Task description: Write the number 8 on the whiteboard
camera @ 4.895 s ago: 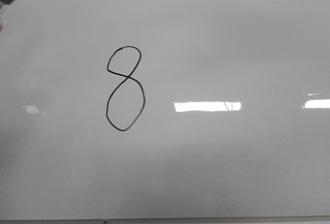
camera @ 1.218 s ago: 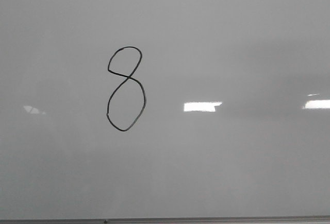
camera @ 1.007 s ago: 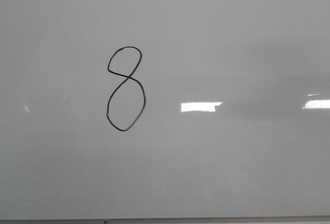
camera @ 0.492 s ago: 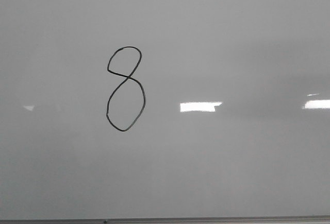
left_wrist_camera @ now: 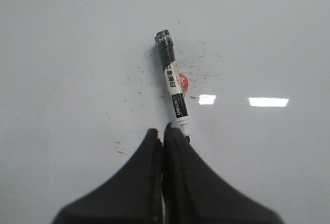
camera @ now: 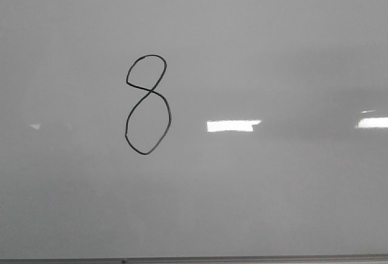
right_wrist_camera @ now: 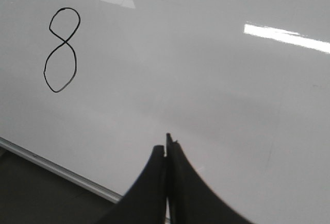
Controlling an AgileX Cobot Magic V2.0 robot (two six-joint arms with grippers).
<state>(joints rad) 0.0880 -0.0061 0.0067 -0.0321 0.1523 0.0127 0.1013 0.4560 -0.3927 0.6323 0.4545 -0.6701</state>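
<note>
Black number 8 point(camera: 148, 105), one, on whiteboard point(camera: 279, 203); one marker point(left_wrist_camera: 172, 92); both grippers seemingly pressed together.

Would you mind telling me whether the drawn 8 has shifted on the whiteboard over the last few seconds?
No. The number 8 sits at the same spot relative to the whiteboard bottom edge strip.

Even, dim overhead light on a glossy whiteboard point(camera: 273, 203)

Bright rectangular glare patches sit right of centre and at the right edge in the front view; both wrist views show similar streaks, and the dark pincer tips along the lower edge look soft.
</note>
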